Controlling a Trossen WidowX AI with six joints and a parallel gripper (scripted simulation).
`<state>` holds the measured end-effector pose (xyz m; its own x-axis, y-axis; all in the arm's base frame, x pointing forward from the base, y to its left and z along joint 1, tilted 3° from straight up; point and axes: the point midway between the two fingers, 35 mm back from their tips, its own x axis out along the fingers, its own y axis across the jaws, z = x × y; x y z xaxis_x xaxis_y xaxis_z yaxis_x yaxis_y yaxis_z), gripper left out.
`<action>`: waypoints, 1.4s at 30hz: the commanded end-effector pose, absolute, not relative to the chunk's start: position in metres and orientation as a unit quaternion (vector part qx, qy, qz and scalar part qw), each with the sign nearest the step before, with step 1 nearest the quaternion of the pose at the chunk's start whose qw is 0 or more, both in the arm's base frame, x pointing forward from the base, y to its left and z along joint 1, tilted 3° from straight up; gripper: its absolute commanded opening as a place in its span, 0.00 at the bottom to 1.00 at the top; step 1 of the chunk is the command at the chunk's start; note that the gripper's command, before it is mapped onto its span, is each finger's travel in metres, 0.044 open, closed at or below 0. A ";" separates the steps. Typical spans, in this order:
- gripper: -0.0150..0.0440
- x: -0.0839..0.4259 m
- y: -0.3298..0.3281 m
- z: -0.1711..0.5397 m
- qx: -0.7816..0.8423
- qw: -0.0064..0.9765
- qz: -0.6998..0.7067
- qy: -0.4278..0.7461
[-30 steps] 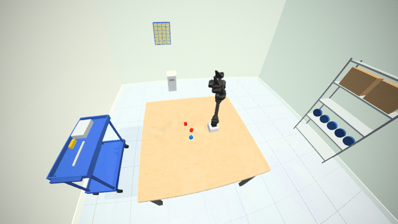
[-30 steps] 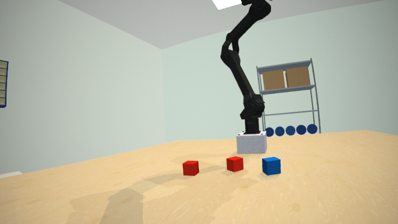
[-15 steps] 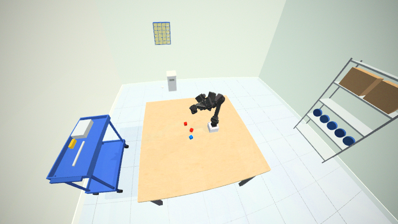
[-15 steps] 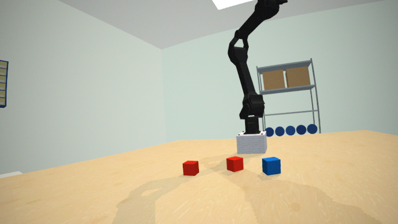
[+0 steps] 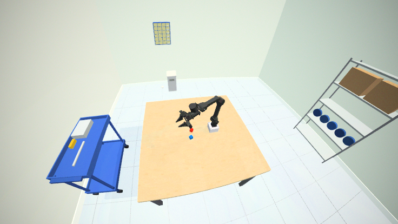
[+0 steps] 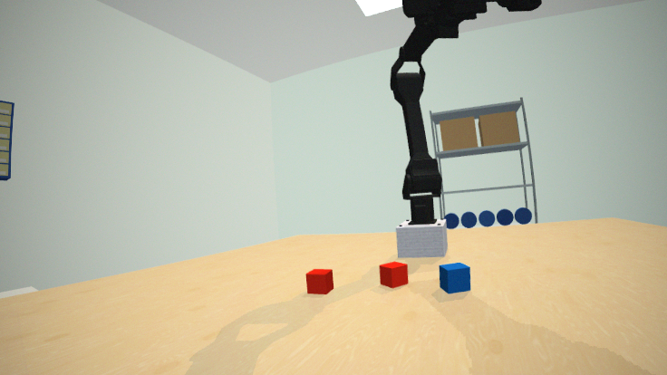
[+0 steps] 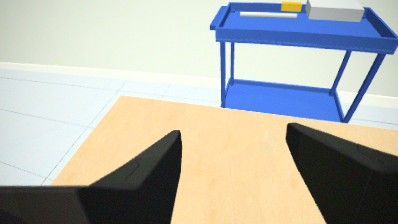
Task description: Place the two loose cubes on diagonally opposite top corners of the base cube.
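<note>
— What cubes are there?
— Three, the blue one a little larger than the two red ones. Seen from the exterior view they make a loose row on the table [image 5: 200, 172]: the left red cube [image 6: 319, 281], the middle red cube [image 6: 392, 274] and the blue cube [image 6: 454, 277].
— How do they sit?
— Each flat and level on the wood, none stacked, none touching. The gap between the two red ones is the wider; the blue cube stands near the middle red cube.
— Where on the table?
— Around its middle, somewhat nearer the far edge than the near one, well away from every corner.
— Which is the base?
— I can't tell.
</note>
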<state>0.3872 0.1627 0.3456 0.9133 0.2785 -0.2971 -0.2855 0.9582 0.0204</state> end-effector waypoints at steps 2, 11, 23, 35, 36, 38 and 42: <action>0.70 0.389 0.115 0.265 -0.150 0.940 0.133 0.277; 0.70 0.341 0.033 0.158 -0.295 0.802 0.189 0.483; 0.70 0.265 -0.015 0.102 -0.315 0.658 0.308 0.611; 0.70 0.269 -0.015 0.052 -0.315 0.658 0.308 0.611; 0.70 0.269 -0.014 0.045 -0.315 0.658 0.308 0.611; 0.70 0.269 -0.014 0.039 -0.315 0.657 0.308 0.611; 0.70 0.269 -0.014 0.038 -0.315 0.657 0.308 0.611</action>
<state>0.2686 -0.0152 0.0440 0.0582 0.0147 -0.9982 -0.7883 0.6142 -0.0369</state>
